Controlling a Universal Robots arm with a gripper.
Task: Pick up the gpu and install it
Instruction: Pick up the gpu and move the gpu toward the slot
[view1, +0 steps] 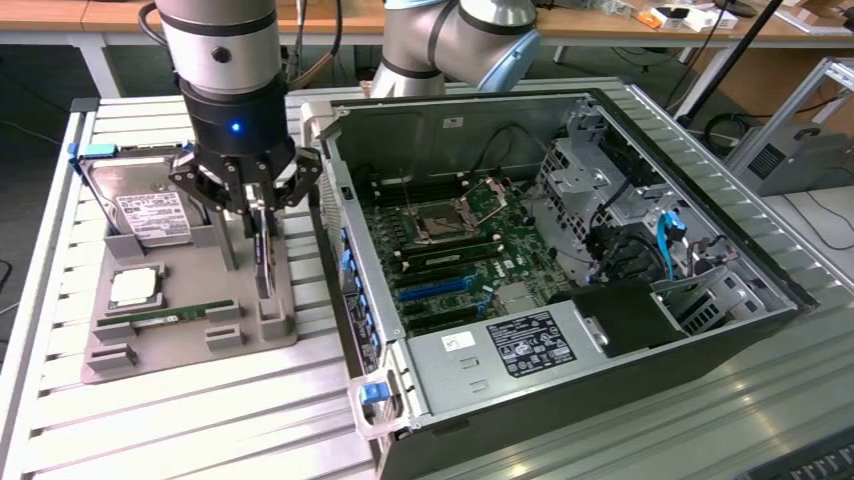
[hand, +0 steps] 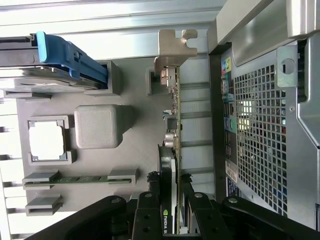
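A: Materials on the bench?

B: Matte grey plastic tray (view1: 174, 345) on a ribbed aluminium table (view1: 200, 425). In the tray are a silver hard drive (view1: 144, 208) with a white label, a square metal-lidded processor (view1: 134, 288) and a narrow green memory stick (view1: 167, 314). Just beside the tray, toward the exterior view's right, lies a steel computer case (view1: 754, 255) on its side. It is open on top, with the green motherboard (view1: 467, 260) exposed.

A: And the gpu?

B: The gpu (view1: 264, 262) (hand: 172, 125) stands on edge over the tray, thin, flat and dark. Its bent silver bracket (hand: 175, 47) is at the end away from the gripper. Cannot tell whether the lower edge sits in the tray's slot.

A: Arm pose?

B: Wrist vertical, pointing straight down over the tray. The gripper (view1: 256, 215) (hand: 173, 182) is clamped on the gpu's upper edge. The black fingers (hand: 150, 200) press against both flat faces.
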